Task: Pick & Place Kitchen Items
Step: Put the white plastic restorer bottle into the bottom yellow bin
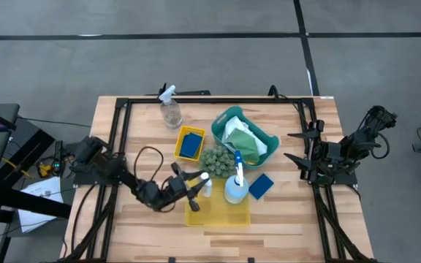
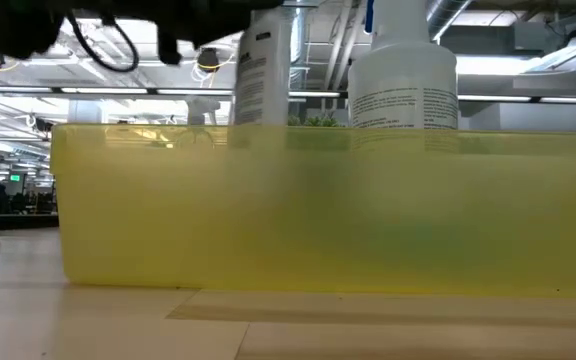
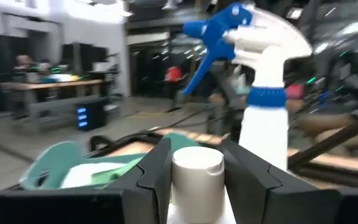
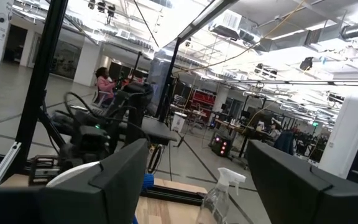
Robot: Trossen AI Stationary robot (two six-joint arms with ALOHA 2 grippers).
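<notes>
My left gripper [image 1: 199, 187] is shut on a small white bottle [image 1: 206, 183] at the far left corner of a clear yellow bin [image 1: 218, 210] near the table's front. A white spray bottle with a blue trigger [image 3: 260, 93] stands just to its right [image 1: 236, 187]. A blue sponge [image 1: 260, 186] lies flat on the table right of that. A clear spray bottle [image 1: 170, 111] stands at the back, left of centre. My right gripper [image 1: 298, 146] waits open at the table's right side, nothing between its fingers [image 4: 197, 168]. My left gripper pinches the small white bottle between its two fingers [image 3: 156, 169], by the cap [image 3: 197, 208]. The fingers come level from the table's left. The bottle stands upright; the yellow bin's wall [image 2: 268, 210] hides its bottom.
A teal basket [image 1: 267, 139] with white cloths and a green piece sits at the centre back. A small yellow bin [image 1: 180, 136] holding a blue sponge stands left of it, with a green bumpy ball [image 1: 215, 158] between them. A black frame runs along the table's edges.
</notes>
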